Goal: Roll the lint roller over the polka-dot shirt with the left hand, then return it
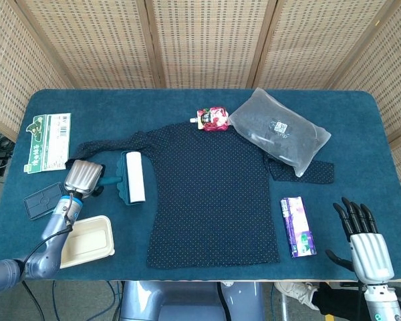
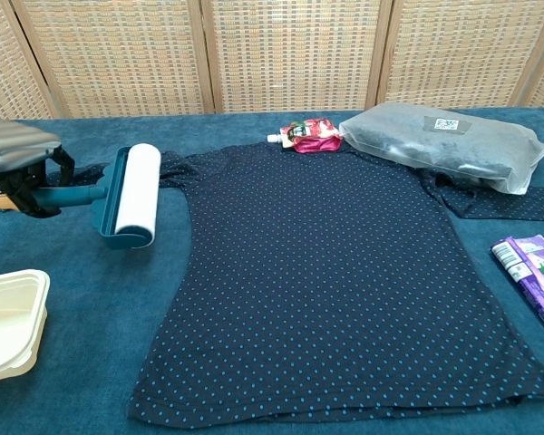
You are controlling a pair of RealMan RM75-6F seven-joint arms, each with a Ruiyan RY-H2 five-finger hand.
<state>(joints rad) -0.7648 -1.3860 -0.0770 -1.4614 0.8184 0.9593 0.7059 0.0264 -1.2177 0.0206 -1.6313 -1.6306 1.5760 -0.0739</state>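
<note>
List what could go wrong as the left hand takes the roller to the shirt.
1. The left hand grips only the handle's middle, so the roller may twist or slip.
2. The sleeve lies loose beside the roller; sticky paper might lift or bunch it.
3. The pouch and bag rest on the shirt and limit strokes.

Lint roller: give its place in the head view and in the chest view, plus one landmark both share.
Head view: the lint roller lies left of centre, just off the polka-dot shirt, its handle gripped by the left hand.
Chest view: the lint roller is at upper left, handle running left.
Shared landmark: the red pouch at the shirt's collar.
</note>
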